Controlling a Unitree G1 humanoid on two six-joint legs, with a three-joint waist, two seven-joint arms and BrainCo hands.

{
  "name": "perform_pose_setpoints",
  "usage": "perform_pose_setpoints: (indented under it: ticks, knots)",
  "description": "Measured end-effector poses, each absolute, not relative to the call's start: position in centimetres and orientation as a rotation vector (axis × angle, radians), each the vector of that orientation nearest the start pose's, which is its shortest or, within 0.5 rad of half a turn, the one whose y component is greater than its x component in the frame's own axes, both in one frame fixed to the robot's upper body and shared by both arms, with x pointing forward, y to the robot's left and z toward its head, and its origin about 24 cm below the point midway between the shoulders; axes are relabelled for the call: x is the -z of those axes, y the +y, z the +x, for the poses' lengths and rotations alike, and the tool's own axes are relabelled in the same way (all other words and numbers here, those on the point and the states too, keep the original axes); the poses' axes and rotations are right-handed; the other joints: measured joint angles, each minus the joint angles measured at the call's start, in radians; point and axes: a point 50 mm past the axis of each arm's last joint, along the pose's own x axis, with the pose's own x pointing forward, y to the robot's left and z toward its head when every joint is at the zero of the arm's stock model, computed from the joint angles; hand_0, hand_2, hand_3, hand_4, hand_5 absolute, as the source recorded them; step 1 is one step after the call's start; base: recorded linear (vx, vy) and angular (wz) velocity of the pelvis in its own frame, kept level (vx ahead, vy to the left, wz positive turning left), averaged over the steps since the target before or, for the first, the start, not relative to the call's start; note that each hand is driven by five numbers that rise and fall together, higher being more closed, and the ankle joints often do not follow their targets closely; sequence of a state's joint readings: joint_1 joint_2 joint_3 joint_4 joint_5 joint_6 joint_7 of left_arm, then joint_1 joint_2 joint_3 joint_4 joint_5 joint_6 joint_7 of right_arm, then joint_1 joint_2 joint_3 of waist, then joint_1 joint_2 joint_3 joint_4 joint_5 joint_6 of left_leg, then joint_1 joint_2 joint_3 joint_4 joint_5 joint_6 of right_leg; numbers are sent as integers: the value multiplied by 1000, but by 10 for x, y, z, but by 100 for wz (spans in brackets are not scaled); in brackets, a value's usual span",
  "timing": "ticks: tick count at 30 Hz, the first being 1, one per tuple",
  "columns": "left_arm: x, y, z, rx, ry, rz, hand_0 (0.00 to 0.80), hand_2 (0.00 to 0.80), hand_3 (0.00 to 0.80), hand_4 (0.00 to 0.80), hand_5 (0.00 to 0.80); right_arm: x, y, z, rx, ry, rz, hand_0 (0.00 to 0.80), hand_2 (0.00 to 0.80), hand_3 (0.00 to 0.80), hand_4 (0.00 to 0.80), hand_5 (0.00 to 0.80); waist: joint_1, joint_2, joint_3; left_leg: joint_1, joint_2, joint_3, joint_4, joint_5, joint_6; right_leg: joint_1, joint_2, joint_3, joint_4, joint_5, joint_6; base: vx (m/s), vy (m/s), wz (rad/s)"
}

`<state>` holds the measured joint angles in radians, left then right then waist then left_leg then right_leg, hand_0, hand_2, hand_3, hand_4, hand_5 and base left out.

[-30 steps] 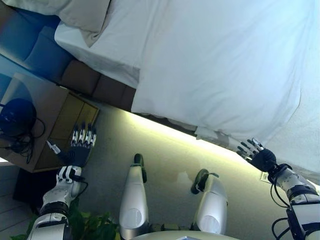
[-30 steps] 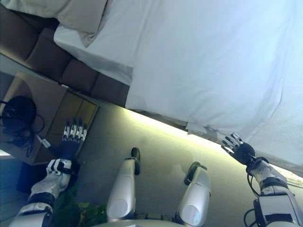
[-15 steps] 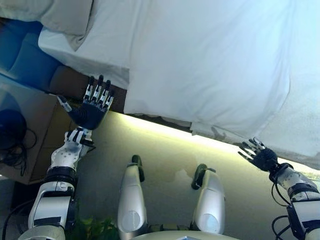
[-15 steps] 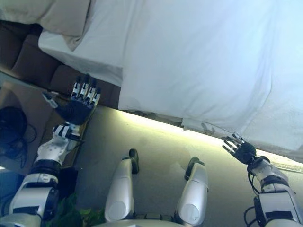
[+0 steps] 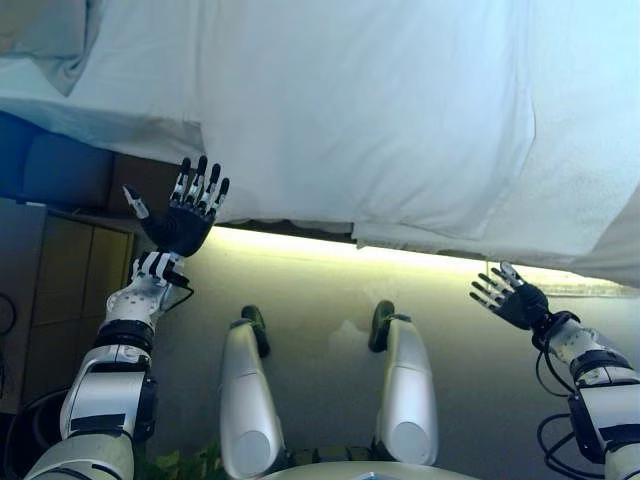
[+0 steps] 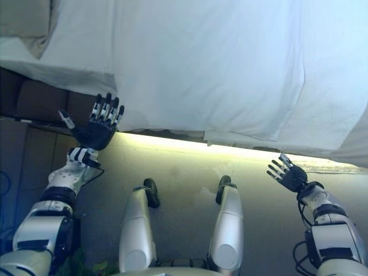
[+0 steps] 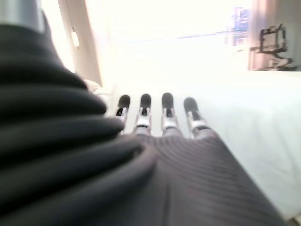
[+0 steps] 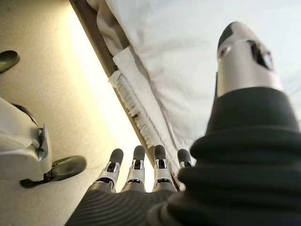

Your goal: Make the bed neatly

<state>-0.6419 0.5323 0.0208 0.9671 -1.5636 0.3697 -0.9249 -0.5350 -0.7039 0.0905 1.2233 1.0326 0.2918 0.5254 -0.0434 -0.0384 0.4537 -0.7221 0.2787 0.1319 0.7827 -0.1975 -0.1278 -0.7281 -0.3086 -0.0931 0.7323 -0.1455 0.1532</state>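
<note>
A bed with a white duvet point(image 5: 380, 110) fills the upper part of the eye views; its near edge hangs over the bed's dark side. A beige pillow point(image 5: 45, 35) lies at the far left corner. My left hand point(image 5: 183, 215) is open, fingers straight, raised beside the duvet's lower left edge and apart from it. My right hand point(image 5: 512, 299) is open and empty below the duvet's hanging right edge, over the floor. In the right wrist view my fingers point(image 8: 136, 169) point at a fringed white cloth edge point(image 8: 136, 113) under the duvet.
A brown padded bed base point(image 6: 40, 100) shows at the left under the sheet. A wooden nightstand point(image 5: 45, 290) stands at the far left. A lit strip runs along the floor point(image 5: 330, 290) under the bed.
The camera has shifted, so the bed sits more level in view. My left hand moved from by the nightstand to the duvet's left edge. My right hand stayed low and open.
</note>
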Motion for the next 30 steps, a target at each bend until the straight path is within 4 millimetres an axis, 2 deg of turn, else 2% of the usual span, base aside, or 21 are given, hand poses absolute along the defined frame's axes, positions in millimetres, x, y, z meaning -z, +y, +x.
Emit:
perform_pose_setpoints:
  ticks: [4,11,16,21,25,30]
  knots:
    - [-101,251,344,639,-215,-1224,0,0,0,0,0,-11,-341,281,85,497,612,0,0,0,0,0,0,-8,25,-31,10,-1,13,-2,4,-22,13,2,-19,20,-4,-25,-5,-11]
    - [-99,247,345,640,-192,-1219,0,0,0,0,0,-18,-335,291,44,491,584,0,0,0,0,0,2,-19,43,-64,14,-5,6,-2,4,-45,34,3,-68,57,1,-35,4,-10]
    - [-100,249,351,542,-173,-1270,0,0,0,0,0,-29,-328,302,7,447,589,0,0,0,0,0,1,-24,47,-89,15,-10,4,-3,7,-58,38,0,-92,72,6,-36,47,-2]
    - [-118,277,360,371,-211,-1284,0,0,0,0,0,-42,-325,314,0,402,600,0,0,0,0,0,0,-40,55,-141,15,-16,32,-7,11,-102,41,0,-85,78,5,-3,54,-2]
    - [-133,299,363,219,-247,-1280,0,0,0,0,0,-47,-330,314,11,387,605,0,0,0,0,0,-2,-48,59,-177,22,-25,65,-24,17,-129,43,3,-71,79,7,-1,54,-5]
    - [-145,331,358,68,-337,-1303,0,0,0,0,0,-52,-341,310,35,379,590,0,0,0,0,0,-21,-50,60,-219,33,-25,123,-52,28,-163,41,9,-49,79,8,0,76,-10]
